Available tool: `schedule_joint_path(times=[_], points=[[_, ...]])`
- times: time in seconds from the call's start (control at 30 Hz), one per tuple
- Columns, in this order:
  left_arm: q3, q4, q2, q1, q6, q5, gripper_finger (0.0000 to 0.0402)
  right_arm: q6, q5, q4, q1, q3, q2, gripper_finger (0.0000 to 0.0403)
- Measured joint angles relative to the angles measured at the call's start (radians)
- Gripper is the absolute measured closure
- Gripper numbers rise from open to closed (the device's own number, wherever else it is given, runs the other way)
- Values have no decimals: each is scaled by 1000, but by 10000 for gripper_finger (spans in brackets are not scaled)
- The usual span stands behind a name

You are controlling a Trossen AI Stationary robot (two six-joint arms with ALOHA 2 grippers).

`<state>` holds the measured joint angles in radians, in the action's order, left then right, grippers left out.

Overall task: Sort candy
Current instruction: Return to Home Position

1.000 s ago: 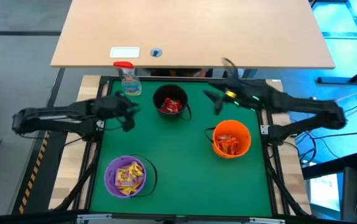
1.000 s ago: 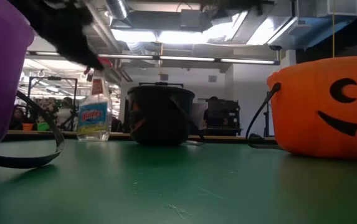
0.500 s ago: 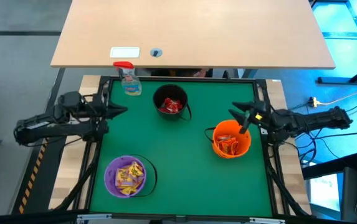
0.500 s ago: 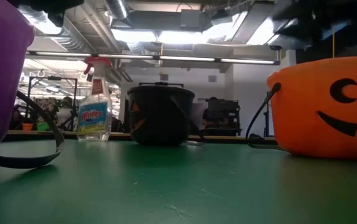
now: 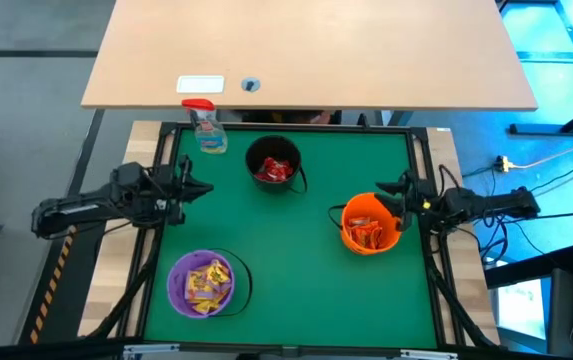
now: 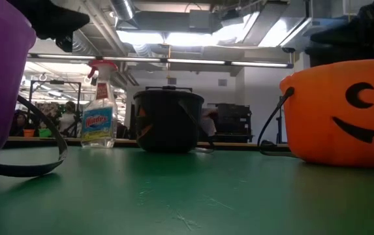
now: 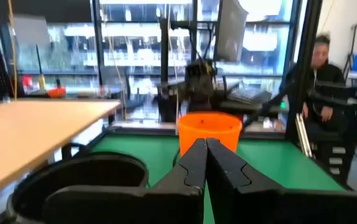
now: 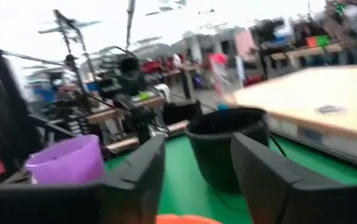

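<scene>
The candy lies sorted in three buckets on the green table: red packets in the black bucket (image 5: 274,165), orange-red ones in the orange bucket (image 5: 371,222), and yellow ones in the purple bucket (image 5: 206,282). My left gripper (image 5: 204,188) hovers at the table's left edge, level, shut and empty; the left wrist view shows its fingers (image 7: 205,155) pressed together. My right gripper (image 5: 394,187) hovers at the right edge, just beyond the orange bucket's far rim. It is open, and nothing shows between its fingers (image 8: 197,165).
A clear spray bottle (image 5: 207,128) with a red top stands at the table's far left corner. A wooden tabletop (image 5: 306,50) lies beyond the far edge. A person (image 7: 320,68) sits in the room past the right side. The green middle (image 5: 286,250) between the buckets is bare.
My right gripper has sunk and drawn back from over the far middle of the table toward its right edge, ending beside the orange bucket. My left gripper has tipped up from slanting down to level, staying near the left edge. The buckets have kept still.
</scene>
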<state>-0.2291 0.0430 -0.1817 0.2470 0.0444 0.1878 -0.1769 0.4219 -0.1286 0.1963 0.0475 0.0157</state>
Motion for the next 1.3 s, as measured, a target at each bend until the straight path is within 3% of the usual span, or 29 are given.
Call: schedule_joint_path(times=[0.23,0.33,0.5,0.8,1.3], points=[[162,114,98,0,56,13,401,171,-141,17,0,-40,-14,388],[223,152,124,1,86,7,401,208,-181,25,0,-40,-14,385],[222,133,132,1,50,-21,401,232,-232,17,0,-40,-14,399],[222,124,136,2,24,-125,402,232,-179,68,0,-40,-13,391],[222,124,136,2,24,-127,402,232,-180,73,0,-40,-14,391]])
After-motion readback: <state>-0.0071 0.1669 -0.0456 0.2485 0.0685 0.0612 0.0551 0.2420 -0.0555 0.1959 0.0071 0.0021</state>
